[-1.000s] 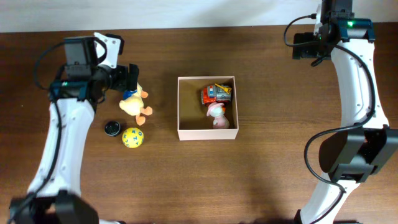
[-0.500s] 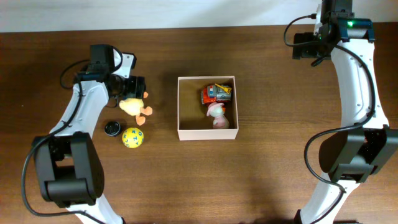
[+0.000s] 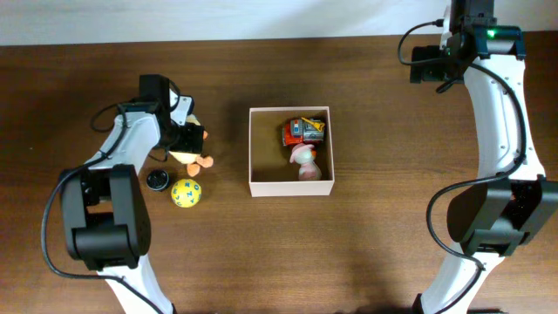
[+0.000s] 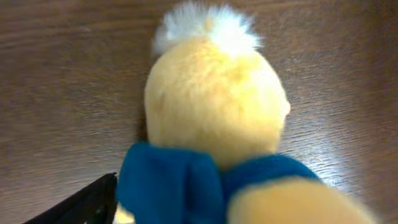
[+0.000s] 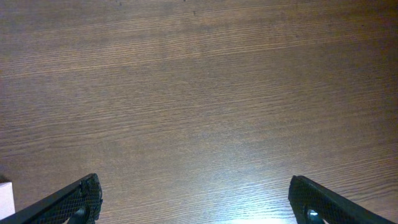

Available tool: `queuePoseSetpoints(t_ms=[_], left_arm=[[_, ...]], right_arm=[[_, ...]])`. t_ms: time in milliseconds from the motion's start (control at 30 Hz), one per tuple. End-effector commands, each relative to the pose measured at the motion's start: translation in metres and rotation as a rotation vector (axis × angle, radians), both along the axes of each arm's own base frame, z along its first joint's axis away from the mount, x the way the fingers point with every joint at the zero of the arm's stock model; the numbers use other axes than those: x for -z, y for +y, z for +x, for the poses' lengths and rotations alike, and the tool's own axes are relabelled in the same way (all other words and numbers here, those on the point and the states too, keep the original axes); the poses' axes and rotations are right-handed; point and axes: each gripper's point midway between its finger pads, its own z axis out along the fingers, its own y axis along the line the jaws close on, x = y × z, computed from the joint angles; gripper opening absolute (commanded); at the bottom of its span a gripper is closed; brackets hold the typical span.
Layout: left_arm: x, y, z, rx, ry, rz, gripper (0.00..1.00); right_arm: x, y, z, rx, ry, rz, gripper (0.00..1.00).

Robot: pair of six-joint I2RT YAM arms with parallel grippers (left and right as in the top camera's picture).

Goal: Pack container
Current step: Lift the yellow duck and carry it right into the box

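The container [image 3: 251, 153] is a square white-walled cardboard box at the table's middle. It holds a red-orange toy car [image 3: 303, 131] and a pink plush [image 3: 304, 163]. A yellow duck plush with a blue scarf [image 3: 195, 158] lies left of the box and fills the left wrist view [image 4: 214, 106]. My left gripper [image 3: 186, 138] is down over the duck with its jaws apart. One black finger [image 4: 81, 202] shows beside the scarf, and the other is hidden. My right gripper [image 5: 193, 205] is open and empty over bare wood at the far right [image 3: 433, 66].
A yellow ball with letters [image 3: 186, 193] and a small black round object [image 3: 157, 180] lie just in front of the duck. The table's far edge meets a white wall.
My left gripper has swung right and down onto the duck, which has shifted slightly. The right arm has not moved.
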Motion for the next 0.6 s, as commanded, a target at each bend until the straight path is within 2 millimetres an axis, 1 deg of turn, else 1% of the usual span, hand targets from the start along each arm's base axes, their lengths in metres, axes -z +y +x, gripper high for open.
queuePoseSetpoints(t_ms=[0,33,100,167,200,267,300,333,433,467,500,567], left_arm=[[0.0,0.0,0.005,0.003,-0.009,0.015,0.72],[0.0,0.0,0.006,0.003,-0.012,0.015,0.66],[-0.001,0.0,0.006,0.003,-0.012,0.015,0.61],[-0.002,0.0,0.006,0.003,-0.015,0.015,0.52],[-0.004,0.0,0.008,0.003,-0.022,0.015,0.5],[-0.014,0.0,0.015,0.003,-0.049,0.015,0.48],[-0.023,0.0,0.02,0.003,-0.072,0.016,0.46],[-0.032,0.0,0.025,0.003,-0.092,0.015,0.41],[-0.073,-0.003,0.041,-0.022,-0.171,0.003,0.38],[-0.089,-0.006,0.046,-0.023,-0.201,-0.002,0.37],[-0.116,-0.013,0.051,-0.014,-0.246,-0.006,0.36],[-0.14,-0.023,0.052,0.006,-0.282,-0.01,0.36]], right_arm=[[-0.027,-0.003,-0.003,0.006,-0.058,-0.021,0.99],[-0.027,-0.003,-0.003,0.006,-0.058,-0.021,0.99],[-0.027,-0.003,-0.003,0.006,-0.058,-0.021,0.99],[-0.027,-0.003,-0.003,0.006,-0.058,-0.021,0.99],[-0.027,-0.003,-0.003,0.006,-0.058,-0.021,0.99],[-0.027,-0.003,-0.003,0.006,-0.058,-0.021,0.99],[-0.027,-0.003,-0.003,0.006,-0.058,-0.021,0.99],[-0.027,-0.003,-0.003,0.006,-0.058,-0.021,0.99],[-0.027,-0.003,-0.003,0.006,-0.058,-0.021,0.99],[-0.027,-0.003,-0.003,0.006,-0.058,-0.021,0.99],[-0.027,-0.003,-0.003,0.006,-0.058,-0.021,0.99],[-0.027,-0.003,-0.003,0.006,-0.058,-0.021,0.99]])
